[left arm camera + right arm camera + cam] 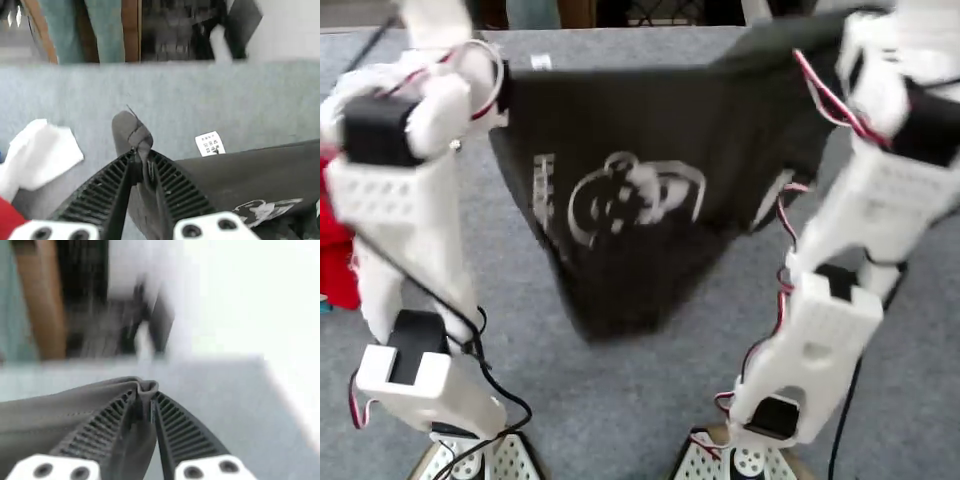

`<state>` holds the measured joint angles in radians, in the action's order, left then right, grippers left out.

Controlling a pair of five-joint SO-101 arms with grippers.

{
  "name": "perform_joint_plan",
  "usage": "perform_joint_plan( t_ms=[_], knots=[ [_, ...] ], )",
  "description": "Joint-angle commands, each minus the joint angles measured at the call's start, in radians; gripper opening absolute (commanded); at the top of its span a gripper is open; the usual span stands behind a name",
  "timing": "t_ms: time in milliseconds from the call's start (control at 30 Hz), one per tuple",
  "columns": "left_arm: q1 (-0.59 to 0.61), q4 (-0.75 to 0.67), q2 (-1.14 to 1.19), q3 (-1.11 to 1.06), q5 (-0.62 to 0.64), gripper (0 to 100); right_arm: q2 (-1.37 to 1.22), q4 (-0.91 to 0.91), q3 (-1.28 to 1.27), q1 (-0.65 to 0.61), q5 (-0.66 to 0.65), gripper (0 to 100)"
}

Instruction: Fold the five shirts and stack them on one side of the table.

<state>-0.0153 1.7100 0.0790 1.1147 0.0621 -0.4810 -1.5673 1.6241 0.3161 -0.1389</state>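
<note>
While the shirt (720,120) hangs spread between my two arms, its far edge is raised off the table (620,400) and its near part sags in a point toward the arm bases. My left gripper (142,170) is closed narrow on a bunched corner of the shirt, with a nub of cloth standing out beyond the tips. My right gripper (145,407) is likewise pinched tight on the opposite corner, the hem gathered in pleats between its ribbed fingers (175,425). The white print (630,195) faces the high camera, turned sideways, and a small label (210,144) shows at the held edge near the left grip. Whether the lowest part of the shirt touches the table I cannot tell. A red garment (335,250) lies at the left edge of the table, and a white cloth (40,150) lies left of my left gripper; whether either is folded I cannot tell.

Step in hand, as I judge it: the shirt is lifted and stretched by two corners, ready to be laid flat or doubled over, with no fold yet made in it. The next move calls for both arms to travel together at an even height with the held edge taut, so that the hanging part lands smooth first and the held edge comes down squarely after it. An uneven pull would skew the fold, and the small pinch at the left corner could slip.
</note>
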Motion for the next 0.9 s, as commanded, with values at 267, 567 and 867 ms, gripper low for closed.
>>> perform_joint_plan(
  t_ms=[267,567,867],
  knots=[
    [0.004,0.051,-0.097,0.173,0.086,3,0.427,0.213,0.041,0.054,0.000,1.3],
    [0.002,0.049,-0.407,-0.085,0.100,3,0.628,0.170,0.033,0.146,-0.006,1.3],
    [0.004,0.048,-0.887,-0.513,0.098,3,0.722,-0.060,0.030,0.207,-0.009,1.4]
  ],
)
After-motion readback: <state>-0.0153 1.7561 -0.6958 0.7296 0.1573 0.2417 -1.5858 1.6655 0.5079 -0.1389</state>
